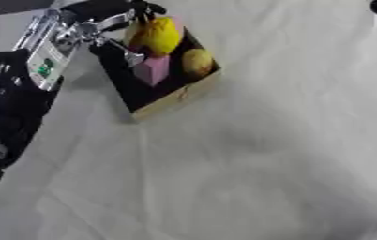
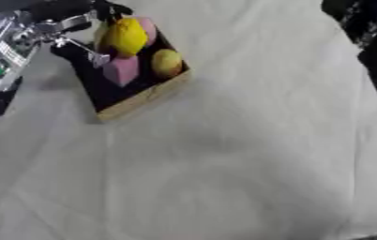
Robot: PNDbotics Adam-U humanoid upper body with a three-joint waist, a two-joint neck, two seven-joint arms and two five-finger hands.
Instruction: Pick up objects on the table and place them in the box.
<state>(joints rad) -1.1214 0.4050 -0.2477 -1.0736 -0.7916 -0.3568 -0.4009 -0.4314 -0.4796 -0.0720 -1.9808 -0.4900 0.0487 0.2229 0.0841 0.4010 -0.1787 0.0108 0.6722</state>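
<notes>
the left arm (image 1: 27,70) comes in from the left of the box (image 1: 175,96), and the left hand (image 1: 122,14) sits over the box's far left corner with its fingers curled round the top of a lemon (image 1: 157,35), which is over the box's far end. inside the box, a pink block (image 1: 152,69) stands just near of the lemon and a small yellowish fruit (image 1: 197,62) lies right of the block against the right wall. well right of the box, the right arm (image 2: 372,42) shows at the upper right corner over the white cloth (image 1: 266,164), and i cannot tell how its fingers stand.
</notes>
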